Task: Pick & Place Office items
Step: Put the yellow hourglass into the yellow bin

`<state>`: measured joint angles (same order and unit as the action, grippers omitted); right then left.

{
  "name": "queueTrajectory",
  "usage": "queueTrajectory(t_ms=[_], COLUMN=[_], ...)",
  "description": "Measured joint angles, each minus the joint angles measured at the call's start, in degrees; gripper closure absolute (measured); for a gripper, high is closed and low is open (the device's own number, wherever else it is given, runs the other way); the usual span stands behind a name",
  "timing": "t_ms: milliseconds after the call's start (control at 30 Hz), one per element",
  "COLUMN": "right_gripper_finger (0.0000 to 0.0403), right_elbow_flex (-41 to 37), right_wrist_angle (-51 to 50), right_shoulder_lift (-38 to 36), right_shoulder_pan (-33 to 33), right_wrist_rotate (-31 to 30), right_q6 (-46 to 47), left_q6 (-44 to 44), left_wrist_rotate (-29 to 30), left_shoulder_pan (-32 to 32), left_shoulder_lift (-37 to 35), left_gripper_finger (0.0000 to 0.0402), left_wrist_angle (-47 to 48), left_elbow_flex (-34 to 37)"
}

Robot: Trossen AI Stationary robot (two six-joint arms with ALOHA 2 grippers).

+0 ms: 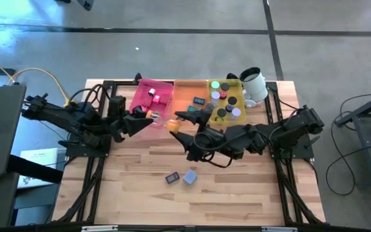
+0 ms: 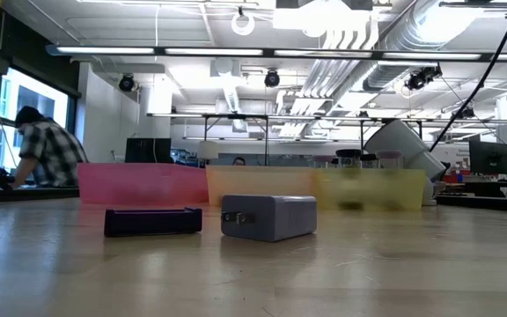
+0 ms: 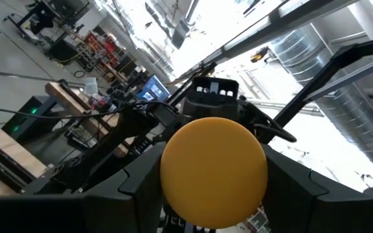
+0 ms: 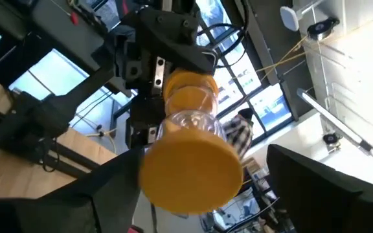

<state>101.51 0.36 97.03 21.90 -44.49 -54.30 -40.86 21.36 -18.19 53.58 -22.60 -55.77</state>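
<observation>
High view: orange-ended timer (image 1: 171,122) pinched between left fingers (image 1: 152,116), spread right fingers (image 1: 180,118) around its other end.

My two matte black, angular jointed arms, the left arm (image 1: 76,119) and the right arm (image 1: 263,136), read as blocky segments. Black looping cables (image 1: 214,158) trail off the right one. Broad flat black fingers (image 4: 316,188) on its wrist.

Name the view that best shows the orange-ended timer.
The right wrist view: the orange-ended timer shows lengthwise, both orange ends and the clear middle, its far end in the left pincer. The left wrist view shows only one round end face; the high view, both ends and the middle, but small; the low view, nothing of it.
</observation>
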Motion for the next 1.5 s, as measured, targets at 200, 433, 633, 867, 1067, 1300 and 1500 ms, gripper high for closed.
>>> queueTrajectory(t_ms=[200,433,633,867,1067,1300,1500], right_gripper_finger=[0.0098,0.0159,0.0219,0.0219,0.0219,0.0219,0.0219], right_elbow_flex=[0.0,0.0,0.0,0.0,0.0,0.0,0.0], right_wrist_angle=[0.0,-0.1,-0.2,-0.5,-3.2,-12.9,-32.1], right_shoulder_lift=[0.0,0.0,0.0,0.0,0.0,-0.4,-3.1], right_shoulder_pan=[-0.9,-1.3,-1.5,-1.5,-1.5,-1.4,-1.9], right_wrist_rotate=[1.8,2.9,2.7,2.7,2.7,-5.0,-8.7], right_q6=[-1.6,-3.2,-4.9,-6.0,-4.0,7.8,29.3], left_q6=[-1.1,-1.2,-1.0,0.6,0.7,2.2,8.5], left_wrist_rotate=[0.0,0.0,0.0,0.0,2.8,11.0,12.4], left_shoulder_pan=[0.5,0.9,1.2,1.2,1.2,1.3,1.8], left_shoulder_lift=[0.8,1.0,1.0,1.0,1.0,1.0,1.0], left_gripper_finger=[0.0208,0.0208,0.0208,0.0163,0.0106,0.0098,0.0097], left_wrist_angle=[-0.3,-0.4,-0.4,-0.3,-1.1,-3.2,-3.2], left_elbow_flex=[0.0,0.0,0.0,0.0,0.0,0.0,0.0])
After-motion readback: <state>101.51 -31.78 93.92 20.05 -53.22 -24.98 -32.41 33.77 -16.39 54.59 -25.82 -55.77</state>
